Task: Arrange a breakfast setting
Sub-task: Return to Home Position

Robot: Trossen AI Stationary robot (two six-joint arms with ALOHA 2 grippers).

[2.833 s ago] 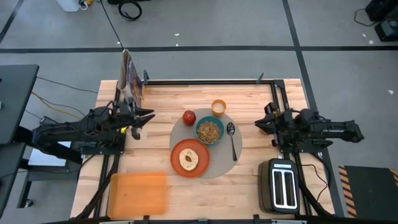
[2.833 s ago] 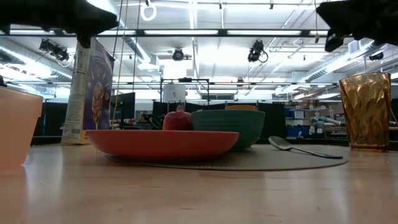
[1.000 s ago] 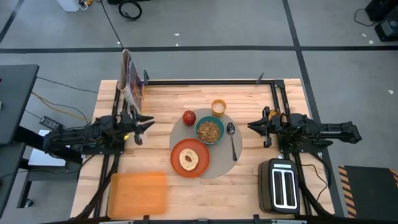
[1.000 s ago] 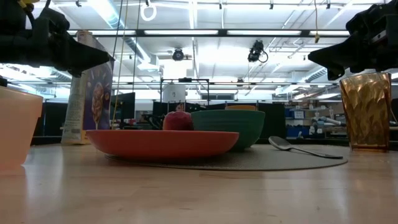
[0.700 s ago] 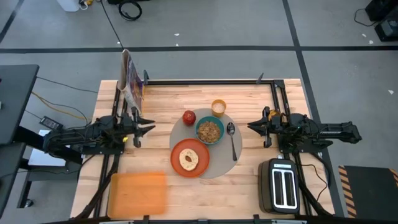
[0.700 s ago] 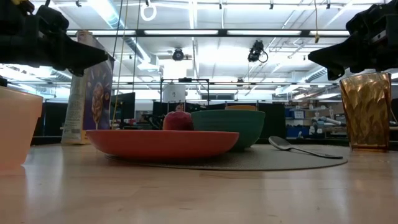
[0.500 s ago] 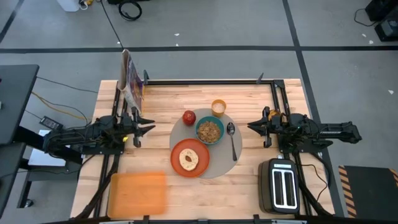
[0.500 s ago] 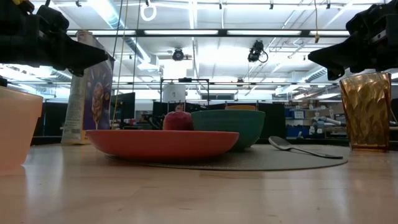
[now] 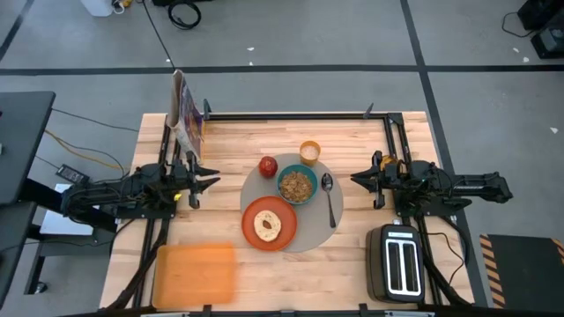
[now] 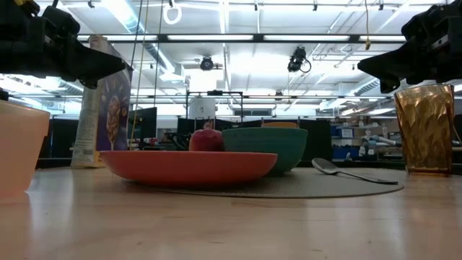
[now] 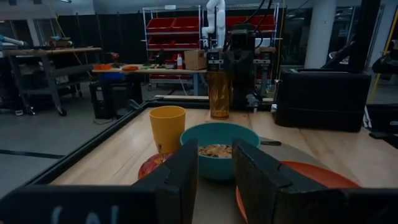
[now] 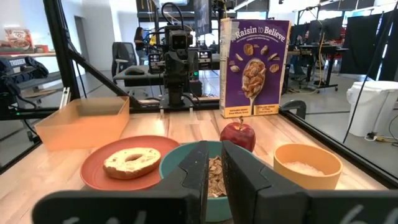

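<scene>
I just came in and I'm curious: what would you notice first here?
Breakfast laid on the large round grey placemat in the middle of the wooden table: a bagel half on an orange plate, a teal bowl of cereal, a red apple, a small yellow cup and a metal spoon. A tall purple cereal box stands at the far left corner; the left pincer and right pincer wait on either side.

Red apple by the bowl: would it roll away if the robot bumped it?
Probably: the red apple is round and stands stem-up near the edge of the flat grey placemat, so a sideways push could roll it. Its skin looks smooth and shiny, so a grip might slip. It looks firm, not squishy.
</scene>
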